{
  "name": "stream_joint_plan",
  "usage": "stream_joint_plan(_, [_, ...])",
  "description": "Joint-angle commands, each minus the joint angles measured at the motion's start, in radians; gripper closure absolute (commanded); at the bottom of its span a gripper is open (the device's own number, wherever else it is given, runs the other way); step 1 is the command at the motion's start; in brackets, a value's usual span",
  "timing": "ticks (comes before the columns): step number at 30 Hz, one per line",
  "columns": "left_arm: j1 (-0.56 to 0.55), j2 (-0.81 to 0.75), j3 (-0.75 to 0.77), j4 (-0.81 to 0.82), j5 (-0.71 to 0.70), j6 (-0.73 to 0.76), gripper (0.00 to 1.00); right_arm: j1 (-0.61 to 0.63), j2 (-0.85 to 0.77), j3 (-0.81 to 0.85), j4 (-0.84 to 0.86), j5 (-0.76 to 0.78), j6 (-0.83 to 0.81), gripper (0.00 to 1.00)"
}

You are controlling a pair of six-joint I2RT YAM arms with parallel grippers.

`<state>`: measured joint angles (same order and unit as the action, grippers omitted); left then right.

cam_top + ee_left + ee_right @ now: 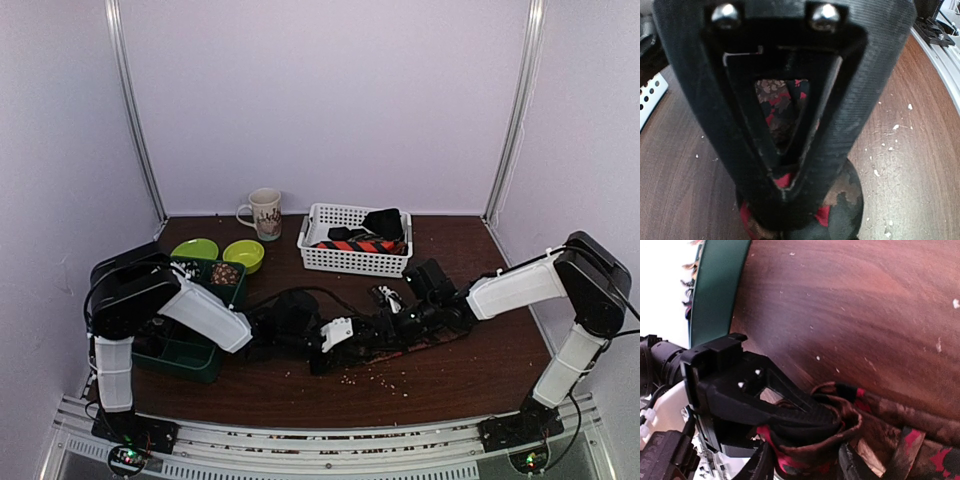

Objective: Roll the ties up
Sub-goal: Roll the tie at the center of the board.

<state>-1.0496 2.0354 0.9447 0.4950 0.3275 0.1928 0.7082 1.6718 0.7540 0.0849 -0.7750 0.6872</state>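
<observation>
The left gripper (pixel 370 334) has its jaws clenched on the rolled end of the patterned tie (pixel 430 341). Through the right wrist camera I see the ribbed finger (pixel 805 416) pressing into the bunched folds. For the right gripper (pixel 395 312) I cannot tell whether its jaws are gripping or loose, since neither the wrist view nor the overhead view shows them plainly.

Both arms reach low across the table (pixel 480 370) and meet near its middle. The left forearm stretches out to the right above the green tray (pixel 185 352). The right forearm comes in from the right with its wrist angled down towards the same tie.

I count three ties. One is the dark red-and-brown patterned tie lying on the wood between the grippers, with its tail running off to the right. The other two are in the white basket (pixel 345 262) at the back: a striped tie (pixel 368 244) and a black tie (pixel 385 222).

There are two green bowls, one lime (pixel 195 248) and one yellower (pixel 244 254), and one mug (pixel 266 213). Pale crumbs (pixel 375 378) are scattered over the table in front of the grippers.

In the left wrist view, the near finger (pixel 730 125) fills most of the frame. It hides all of the tie except a patch seen through its window and the bulge below.
</observation>
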Motion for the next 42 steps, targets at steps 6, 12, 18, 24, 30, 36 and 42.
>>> stream_joint_plan(6, [0.003,0.063,-0.026,-0.178,0.040,0.009,0.80,0.003,-0.004,-0.004,-0.016,0.021,-0.030,0.93])
stream_joint_plan(12, [0.016,0.046,-0.031,-0.143,0.036,-0.007,0.51,-0.012,0.032,-0.030,-0.032,0.024,-0.044,1.00])
stream_joint_plan(18, [0.036,-0.073,-0.068,-0.002,0.019,-0.049,0.25,-0.057,0.043,-0.097,-0.016,0.026,-0.050,1.00])
stream_joint_plan(24, [0.036,-0.218,-0.221,0.262,-0.114,-0.125,0.04,-0.093,0.061,-0.113,-0.039,0.039,-0.099,1.00])
stream_joint_plan(30, [0.063,-0.266,-0.365,0.581,-0.244,-0.342,0.02,-0.108,0.088,-0.097,-0.063,0.056,-0.128,1.00])
stream_joint_plan(36, [0.032,-0.137,-0.239,0.394,-0.036,-0.277,0.02,-0.110,0.115,-0.112,-0.050,0.070,-0.130,1.00])
stream_joint_plan(42, [-0.020,0.064,-0.127,0.535,-0.099,-0.380,0.05,-0.110,0.133,-0.129,-0.009,0.069,-0.107,1.00])
